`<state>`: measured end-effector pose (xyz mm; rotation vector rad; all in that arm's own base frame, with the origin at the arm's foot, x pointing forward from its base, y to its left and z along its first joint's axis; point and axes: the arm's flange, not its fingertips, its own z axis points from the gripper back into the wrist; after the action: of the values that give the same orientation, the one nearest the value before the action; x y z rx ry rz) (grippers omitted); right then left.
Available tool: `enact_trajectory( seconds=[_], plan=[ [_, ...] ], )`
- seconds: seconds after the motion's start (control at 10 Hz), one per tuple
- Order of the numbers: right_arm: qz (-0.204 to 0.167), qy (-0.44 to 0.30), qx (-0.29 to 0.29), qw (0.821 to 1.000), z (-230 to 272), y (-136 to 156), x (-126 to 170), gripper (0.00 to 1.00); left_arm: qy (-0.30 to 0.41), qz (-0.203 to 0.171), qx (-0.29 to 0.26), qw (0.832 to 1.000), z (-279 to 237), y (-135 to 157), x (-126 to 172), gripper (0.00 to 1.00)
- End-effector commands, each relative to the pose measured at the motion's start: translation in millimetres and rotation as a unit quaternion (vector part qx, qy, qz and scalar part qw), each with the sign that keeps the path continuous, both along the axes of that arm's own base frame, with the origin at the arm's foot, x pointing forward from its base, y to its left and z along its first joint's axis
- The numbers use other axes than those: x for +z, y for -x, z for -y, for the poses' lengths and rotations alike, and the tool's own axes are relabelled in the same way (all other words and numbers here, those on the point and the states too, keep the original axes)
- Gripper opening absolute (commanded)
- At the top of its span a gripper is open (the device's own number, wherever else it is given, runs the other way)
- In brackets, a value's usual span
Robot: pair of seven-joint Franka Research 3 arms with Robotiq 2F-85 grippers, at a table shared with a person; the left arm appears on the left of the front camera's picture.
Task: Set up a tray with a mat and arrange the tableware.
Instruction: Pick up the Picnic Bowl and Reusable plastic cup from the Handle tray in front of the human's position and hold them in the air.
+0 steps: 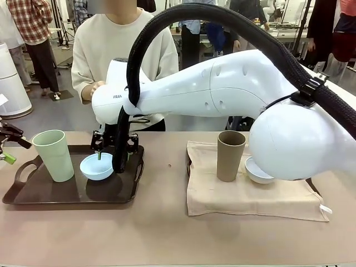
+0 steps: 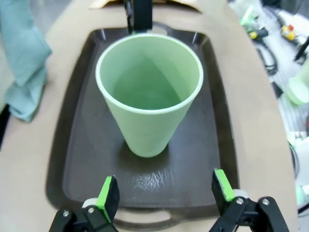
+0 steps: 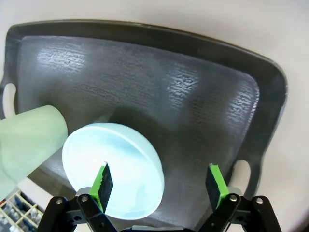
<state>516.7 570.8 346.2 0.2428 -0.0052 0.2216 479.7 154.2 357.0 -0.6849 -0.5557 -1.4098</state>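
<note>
Green pads [image 3: 104, 186] spread wide on the right gripper [image 3: 159, 186], and nothing is pinched. One finger hangs over the hollow of the light blue bowl [image 3: 113, 169] and the other sits outside its rim, so the rim wall lies between the jaws, unclamped as far as I can tell. The bowl sits on the dark tray [image 3: 193, 96], just beside the green tumbler [image 3: 29, 140]. By the look of it the bowl is light, stiff and slick, probably plastic and not fragile. The rim is the place to take it, though a smooth thin wall could swivel in a one-sided pinch. The tumbler looks light too, but it is tall and tippy, so it is better taken across its body. Over at the tray's handle end, the left gripper [image 2: 165, 195] is wide open and empty, apart from the tumbler it faces. The right wrist view settles finger against rim, which the arm's black cable partly covers from the front. The left wrist view looks down into an empty tumbler and catches a teal cloth [image 2: 24, 72] beside the tray. The front view adds the brown tumbler [image 1: 230, 156] and white bowl [image 1: 258, 172], both on the beige mat [image 1: 250, 200]. The mat lies over a second dark tray, well apart from the first, and a person [image 1: 111, 50] stands beyond.
</note>
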Motion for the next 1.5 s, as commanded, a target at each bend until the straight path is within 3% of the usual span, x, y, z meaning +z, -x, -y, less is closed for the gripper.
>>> enact_trajectory(
  seconds=[0.0,0.5,0.8,1.4],
  plan=[
    [0.028,0.03,-0.025,0.999,-7.7,-5.6,-2.9,1.0,0.068,0.0,-0.037,0.997,-4.6,-12.0,-17.1,1.0],
    [0.033,0.033,-0.02,0.999,-20.3,-5.9,-16.2,1.0,0.124,0.007,-0.04,0.991,-5.2,-21.7,-49.2,1.0],
    [0.035,0.033,-0.012,0.999,-27.8,-6.0,-24.4,1.0,0.146,0.045,-0.037,0.987,2.3,-21.8,-57.7,1.0],
    [0.043,0.034,-0.014,0.998,-29.0,-2.3,-24.5,1.0,0.172,0.072,-0.05,0.981,23.6,-17.9,-76.2,1.0]
  ],
)
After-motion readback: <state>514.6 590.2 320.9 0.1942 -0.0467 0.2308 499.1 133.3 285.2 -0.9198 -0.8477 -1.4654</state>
